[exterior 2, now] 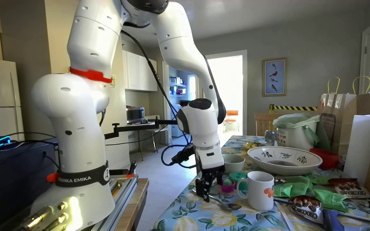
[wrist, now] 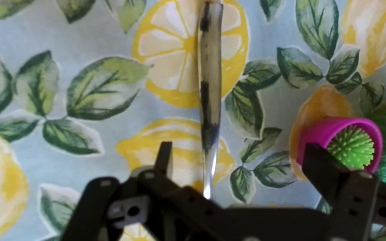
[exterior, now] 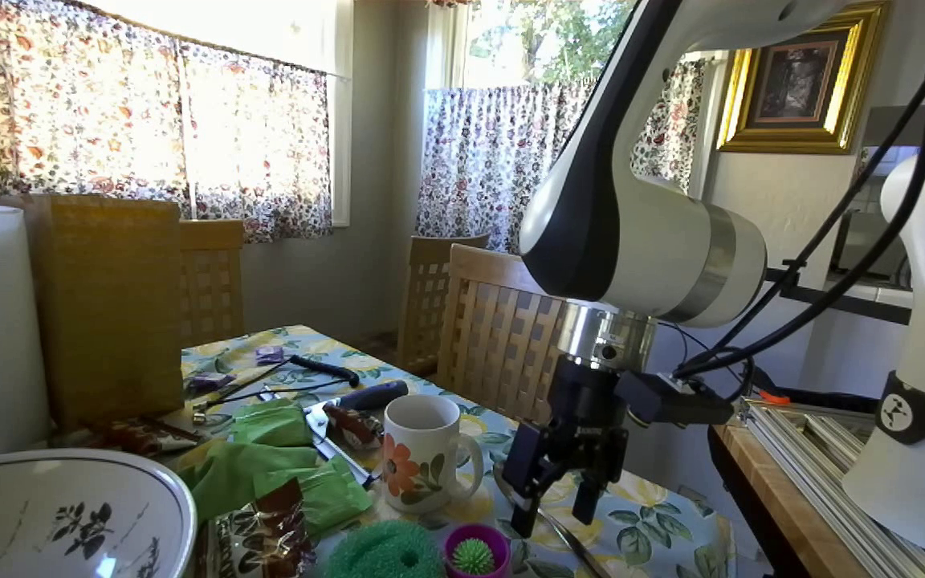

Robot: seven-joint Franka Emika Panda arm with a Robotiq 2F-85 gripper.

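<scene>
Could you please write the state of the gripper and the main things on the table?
Gripper: open, holding nothing.
Spoon: lying on the tablecloth, not gripped.
Magenta cup: upright, a green spiky ball inside.
Mug: upright, inside bottom hidden.
Small white bowl: upright.
Large patterned bowl: upright.
Brown packets: lying, whether opened unclear.

Two opposed exterior cameras, one close wrist camera
From near the table (exterior: 663, 522), an exterior view faces curtained windows (exterior: 258, 144); from roughly opposite, an exterior view faces a doorway (exterior 2: 230, 93). Both take in the mug (exterior 2: 260, 192); the wrist view looks down close past the pincer (wrist: 239, 149); all three share the spoon (wrist: 209, 93) and magenta cup (wrist: 315, 132).
</scene>
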